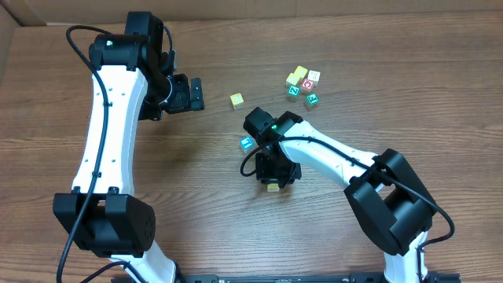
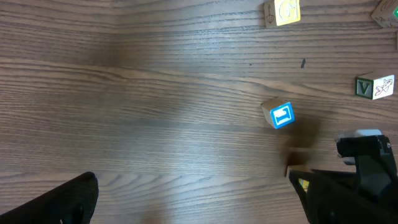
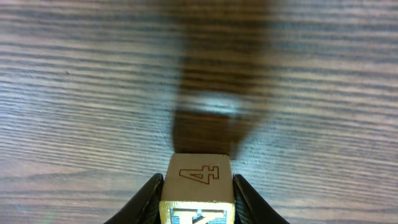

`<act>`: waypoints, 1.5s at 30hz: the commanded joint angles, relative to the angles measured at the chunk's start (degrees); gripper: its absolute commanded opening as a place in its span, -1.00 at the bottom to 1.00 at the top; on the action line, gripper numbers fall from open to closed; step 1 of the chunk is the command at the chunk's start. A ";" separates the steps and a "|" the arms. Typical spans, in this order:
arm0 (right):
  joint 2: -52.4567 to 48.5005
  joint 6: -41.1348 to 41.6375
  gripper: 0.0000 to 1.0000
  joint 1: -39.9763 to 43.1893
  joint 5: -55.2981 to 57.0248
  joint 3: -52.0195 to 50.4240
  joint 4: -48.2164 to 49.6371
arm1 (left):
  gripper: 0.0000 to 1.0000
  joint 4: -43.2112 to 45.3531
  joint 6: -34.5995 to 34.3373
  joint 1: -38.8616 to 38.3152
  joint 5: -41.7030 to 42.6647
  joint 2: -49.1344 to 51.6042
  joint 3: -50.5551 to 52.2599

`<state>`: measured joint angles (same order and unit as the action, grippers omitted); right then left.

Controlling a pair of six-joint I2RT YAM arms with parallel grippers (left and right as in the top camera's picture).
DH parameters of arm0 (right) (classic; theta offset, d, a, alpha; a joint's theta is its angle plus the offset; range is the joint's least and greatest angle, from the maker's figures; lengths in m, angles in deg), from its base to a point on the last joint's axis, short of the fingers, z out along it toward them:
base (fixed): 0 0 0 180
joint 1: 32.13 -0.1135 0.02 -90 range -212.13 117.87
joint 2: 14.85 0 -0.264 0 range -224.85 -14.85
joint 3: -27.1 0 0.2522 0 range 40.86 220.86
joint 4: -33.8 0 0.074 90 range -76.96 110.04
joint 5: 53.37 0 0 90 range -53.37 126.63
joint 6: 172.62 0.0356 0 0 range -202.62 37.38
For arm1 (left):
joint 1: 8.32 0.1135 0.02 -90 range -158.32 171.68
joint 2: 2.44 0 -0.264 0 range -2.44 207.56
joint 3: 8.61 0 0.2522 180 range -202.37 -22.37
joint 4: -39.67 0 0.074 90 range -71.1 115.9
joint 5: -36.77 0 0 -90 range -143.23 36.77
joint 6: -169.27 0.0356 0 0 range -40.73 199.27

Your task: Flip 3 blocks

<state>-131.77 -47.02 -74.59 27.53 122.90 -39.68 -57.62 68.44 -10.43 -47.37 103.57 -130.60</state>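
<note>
My right gripper [image 3: 199, 190] is shut on a pale cream block [image 3: 199, 174], which shows a "4" on one face and a yellow-framed face below it. In the overhead view that block [image 1: 273, 187] sits under the right gripper [image 1: 273, 174], low over the table near the middle. A block with a blue-framed face [image 1: 247, 142] lies just to the upper left of it, apart from the fingers; the left wrist view shows this blue-framed block [image 2: 282, 116] too. My left gripper [image 1: 198, 94] hangs open at the upper left, with only bare wood between the left gripper's [image 2: 201, 208] fingers.
A lone bright yellow cube [image 1: 236, 100] lies between the two grippers. A tight group of yellow, green, red and white cubes [image 1: 302, 85] sits at the back right. Both white arms reach in from the front edge.
</note>
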 commanded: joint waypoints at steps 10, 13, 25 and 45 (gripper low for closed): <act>1.18 -0.24 0.37 0.63 0.57 0.00 1.75 | 1.00 0.00 -1.01 0.48 -0.37 0.44 0.24; 1.18 -1.53 0.36 2.43 0.90 2.45 1.22 | 1.00 -0.02 -1.01 0.48 -0.37 0.44 0.24; 1.07 -5.95 0.30 10.34 14.73 10.25 2.58 | 1.00 0.00 -1.01 0.48 -0.37 0.44 0.24; 0.63 -16.15 0.20 11.52 23.47 7.96 12.52 | 1.00 -0.02 -1.01 0.48 -0.37 0.44 0.24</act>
<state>-131.73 -62.04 -63.61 49.12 131.43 -27.68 -57.62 68.44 -10.43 -47.37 103.57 -130.60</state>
